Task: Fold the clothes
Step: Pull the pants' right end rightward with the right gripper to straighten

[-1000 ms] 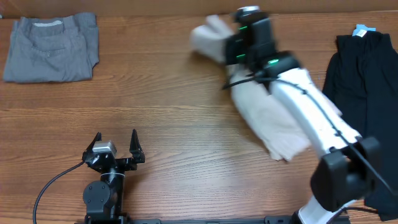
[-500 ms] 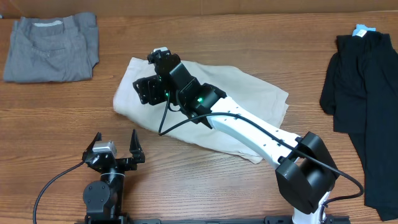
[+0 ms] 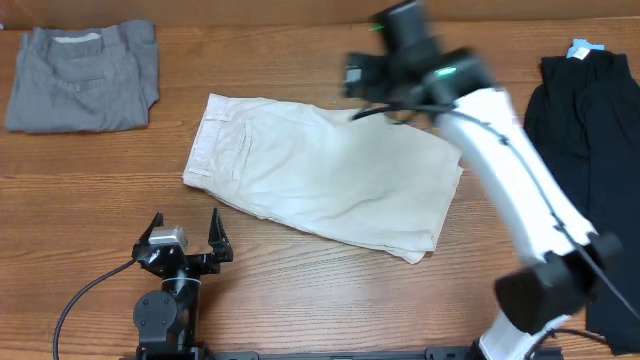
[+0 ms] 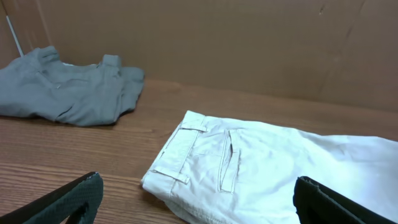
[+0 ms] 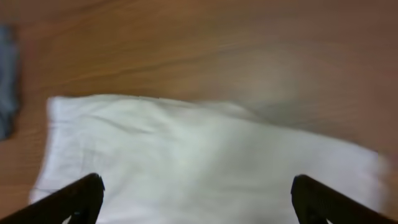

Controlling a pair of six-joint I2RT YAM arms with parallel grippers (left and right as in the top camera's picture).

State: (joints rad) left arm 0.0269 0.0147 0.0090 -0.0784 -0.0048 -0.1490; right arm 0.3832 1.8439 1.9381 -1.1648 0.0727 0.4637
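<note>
The cream-beige shorts (image 3: 330,185) lie flat at the middle of the worktop (image 3: 300,290), waistband toward the left edge, pocket up. They look doubled leg over leg, with more folds likely owed. The grey shorts (image 3: 82,78) sit folded at the far left corner; the black garment (image 3: 585,150) sprawls unfolded along the right edge. The right end effector (image 5: 196,183) hovers wide and empty above the cream-beige shorts' far side; the left end effector (image 3: 187,216) rests wide by the near edge — about a third done, I judge.
</note>
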